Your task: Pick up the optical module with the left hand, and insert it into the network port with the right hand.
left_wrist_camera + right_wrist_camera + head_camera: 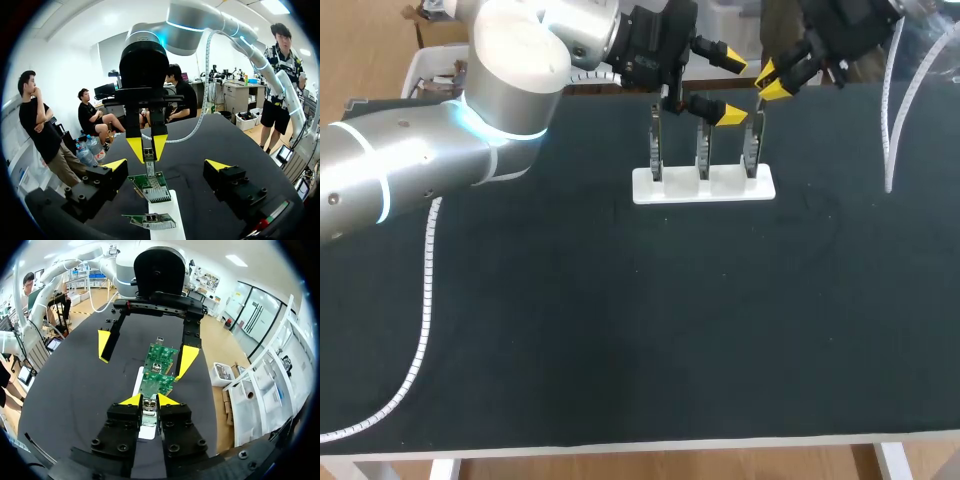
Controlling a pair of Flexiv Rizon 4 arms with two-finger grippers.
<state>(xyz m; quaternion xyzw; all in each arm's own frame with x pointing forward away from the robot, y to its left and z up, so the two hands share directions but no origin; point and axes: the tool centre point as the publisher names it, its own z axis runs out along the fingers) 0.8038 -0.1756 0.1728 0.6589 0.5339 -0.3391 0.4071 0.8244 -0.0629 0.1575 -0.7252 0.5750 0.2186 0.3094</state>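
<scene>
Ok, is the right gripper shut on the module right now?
Shut: the right gripper has both yellow tips pressed against the optical module from two sides.

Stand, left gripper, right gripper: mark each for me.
Stand [725, 187]: head view, bare front of its base.
Left gripper [732, 88]: head view, midway between its tips.
Right gripper [149, 401]: right wrist view, midway between its tips.

table [620, 330]: black top | white rack [682, 187]: standing on it, far middle
</scene>
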